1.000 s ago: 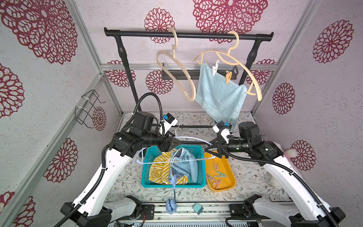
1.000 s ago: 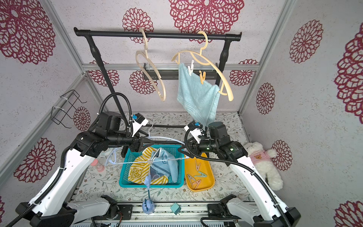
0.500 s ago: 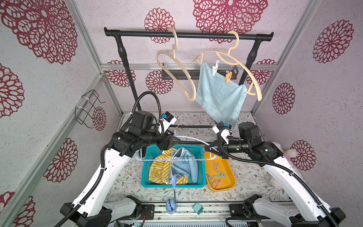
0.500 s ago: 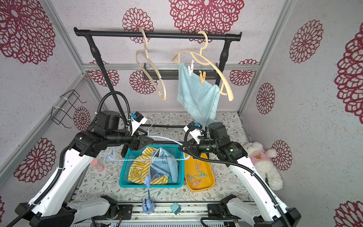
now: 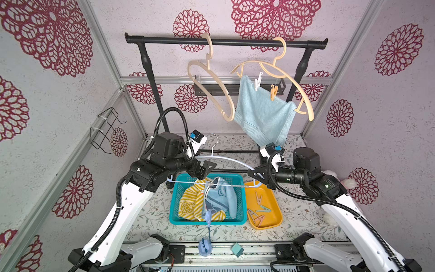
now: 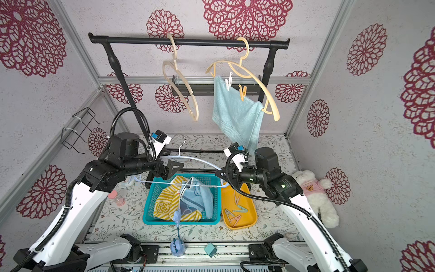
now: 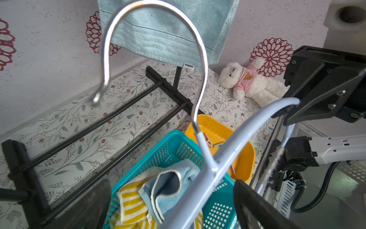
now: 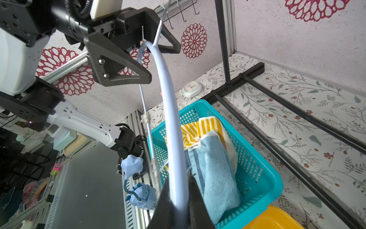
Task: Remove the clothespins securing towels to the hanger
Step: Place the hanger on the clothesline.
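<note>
The right pincer (image 8: 179, 176) is clenched on one arm of a pale blue hanger (image 8: 169, 103), its two fingers pressed against the bar from either side. The left pincer (image 5: 207, 168) stands released, jaws wide apart, with the same hanger passing between them near the neck of its wire hook; I cannot tell whether either finger touches it. No towel hangs on this blue hanger. Directly below both pincers sits a teal basket (image 5: 204, 222) holding a yellow-striped towel (image 5: 188, 205) and a blue towel with dark edging (image 5: 221, 197), the two bundled together. Just beneath the right pincer, and touching the basket's side, lies a yellow tray (image 5: 266, 227) with several loose clothespins (image 5: 264, 208) in it. High above and behind the right pincer, a plain light blue towel (image 5: 261, 117) hangs from a beige hanger (image 5: 294, 82) on the black rail (image 5: 226, 42), secured by a white clothespin (image 5: 257, 81) and an orange clothespin (image 5: 273, 91) set close together along its upper edge. A second beige hanger (image 5: 211, 87), bare, hangs on the rail above and behind the left pincer.
</note>
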